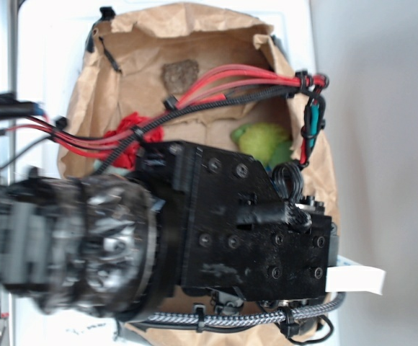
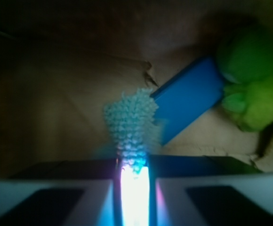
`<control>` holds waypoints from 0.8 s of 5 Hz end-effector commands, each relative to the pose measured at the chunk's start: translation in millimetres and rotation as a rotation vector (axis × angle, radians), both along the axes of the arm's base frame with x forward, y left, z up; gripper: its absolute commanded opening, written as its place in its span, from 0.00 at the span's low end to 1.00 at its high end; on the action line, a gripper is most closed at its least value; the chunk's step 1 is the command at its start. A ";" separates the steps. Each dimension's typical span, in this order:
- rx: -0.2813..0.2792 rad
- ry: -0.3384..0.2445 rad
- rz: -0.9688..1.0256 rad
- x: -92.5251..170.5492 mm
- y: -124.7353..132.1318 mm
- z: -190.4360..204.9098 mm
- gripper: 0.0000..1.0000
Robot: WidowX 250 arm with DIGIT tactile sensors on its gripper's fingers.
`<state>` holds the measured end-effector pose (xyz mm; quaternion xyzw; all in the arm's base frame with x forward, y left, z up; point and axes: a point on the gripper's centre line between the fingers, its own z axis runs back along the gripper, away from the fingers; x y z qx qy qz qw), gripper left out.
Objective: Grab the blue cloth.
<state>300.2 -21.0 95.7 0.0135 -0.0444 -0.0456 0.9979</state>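
In the wrist view the blue cloth [image 2: 131,120] shows as a narrow tuft of pale teal terry. It runs up out of the thin gap between my fingers and is brightly lit there. My gripper [image 2: 134,165] is shut on this tuft, with both fingers [image 2: 70,188] pressed close on either side. The tuft hangs over the brown paper [image 2: 47,103]. In the exterior view the black arm and wrist [image 1: 252,231] cover the cloth and the fingertips.
A bright blue hard piece [image 2: 188,99] lies just right of the tuft, with a green plush toy [image 2: 249,80] beyond it. The exterior view shows a red ruffled fabric [image 1: 130,137], the green plush [image 1: 263,140], a grey-brown lump [image 1: 180,74] and raised brown paper walls [image 1: 94,79].
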 end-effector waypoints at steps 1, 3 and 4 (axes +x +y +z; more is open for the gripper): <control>-0.099 -0.091 0.088 8.6 34.5 61.1 0.00; -0.077 -0.152 0.117 -2.9 42.2 83.7 0.00; -0.053 -0.205 0.114 -16.3 40.1 93.3 0.00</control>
